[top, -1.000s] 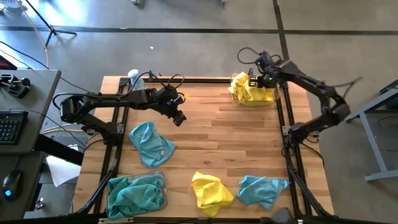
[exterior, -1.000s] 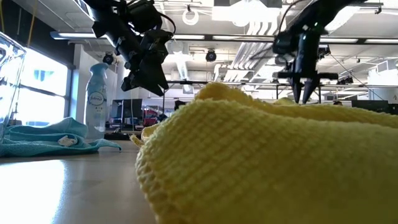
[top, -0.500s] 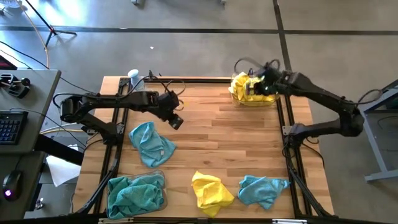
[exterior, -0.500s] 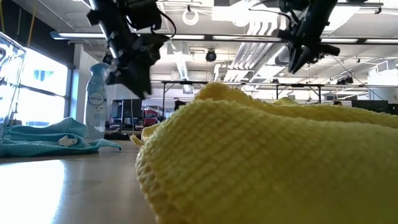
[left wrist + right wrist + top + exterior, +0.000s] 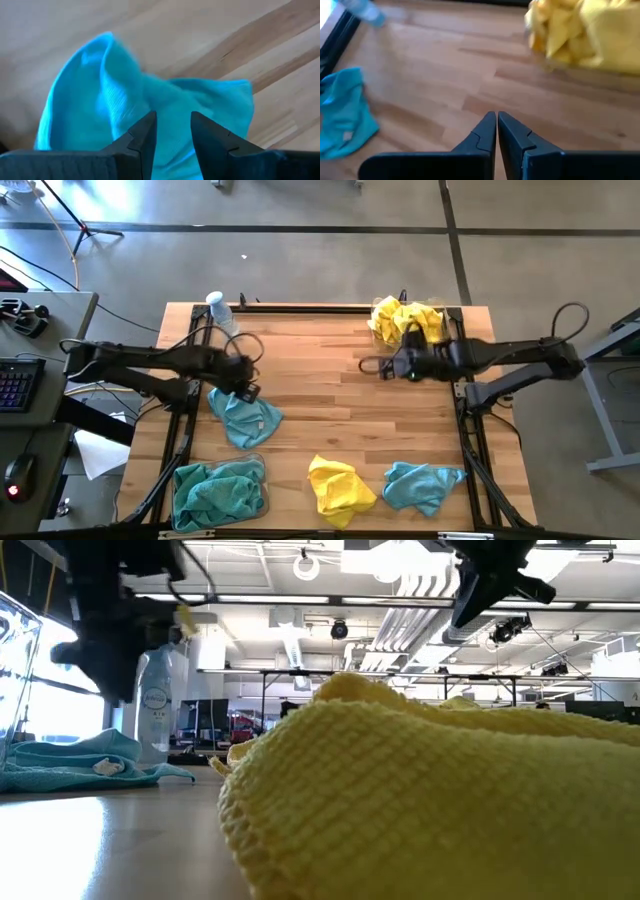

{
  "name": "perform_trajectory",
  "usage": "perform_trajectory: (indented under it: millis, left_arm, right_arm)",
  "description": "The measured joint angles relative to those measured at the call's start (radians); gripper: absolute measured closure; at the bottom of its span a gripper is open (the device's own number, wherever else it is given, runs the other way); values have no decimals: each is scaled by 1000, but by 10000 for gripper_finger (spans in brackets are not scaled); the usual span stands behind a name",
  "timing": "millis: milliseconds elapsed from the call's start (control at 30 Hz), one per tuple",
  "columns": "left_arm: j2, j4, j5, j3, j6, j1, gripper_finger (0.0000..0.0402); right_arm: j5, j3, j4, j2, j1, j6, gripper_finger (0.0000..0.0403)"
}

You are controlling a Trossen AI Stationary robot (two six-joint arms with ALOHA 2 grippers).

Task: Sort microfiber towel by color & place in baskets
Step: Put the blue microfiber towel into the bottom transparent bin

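Look first at your two baskets. The far-right clear basket [image 5: 437, 338] is heaped with yellow towels [image 5: 405, 318], which spill up over its rim; the right wrist view shows the same yellow heap [image 5: 585, 30] in the tub. The near-left clear basket [image 5: 258, 498] holds a bundle of teal towels [image 5: 215, 490] that fills it.

Loose on the wooden table [image 5: 340, 390] you have three more cloths: a teal towel [image 5: 243, 410] on the left side, a yellow towel [image 5: 338, 488] at the near edge in the middle, and another teal towel [image 5: 422, 483] just to its right. In the low view that yellow towel [image 5: 430, 800] fills most of the foreground.

A spray bottle [image 5: 155, 705] stands at the far-left corner of the table; its label appears to read Febreze, though the lettering is small.

Your left gripper [image 5: 172, 131] hangs right over the loose teal towel [image 5: 145, 115] on the left, fingers set slightly apart with nothing between them. Your right gripper [image 5: 497, 131] sits above bare wood just beside the yellow basket, its fingers drawn together and empty.
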Motion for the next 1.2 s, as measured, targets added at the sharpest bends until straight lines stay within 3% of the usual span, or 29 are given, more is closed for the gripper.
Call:
perform_trajectory:
  millis: [267,533,700,900,1000,1133,1200]
  left_arm:
    - [-127,17,-52,-144,-194,-97,293]
    - [-112,100,-64,-252,-280,-156,293]
    - [-74,240,-21,-349,-366,-199,293]
    - [-11,322,-38,-394,-409,-227,294]
    - [-1,320,-46,-392,-394,-230,313]
    - [-2,312,-56,-377,-385,-229,383]
    - [-9,305,-65,-359,-383,-229,392]
  right_arm:
    - [19,0,0,92,139,154,387]
    - [17,0,19,178,198,233,387]
    - [11,0,72,194,214,233,387]
    - [-29,0,94,201,232,209,387]
    - [-69,0,86,211,240,181,387]
    - [-69,0,89,236,260,117,387]
    - [-85,-3,91,256,273,103,391]
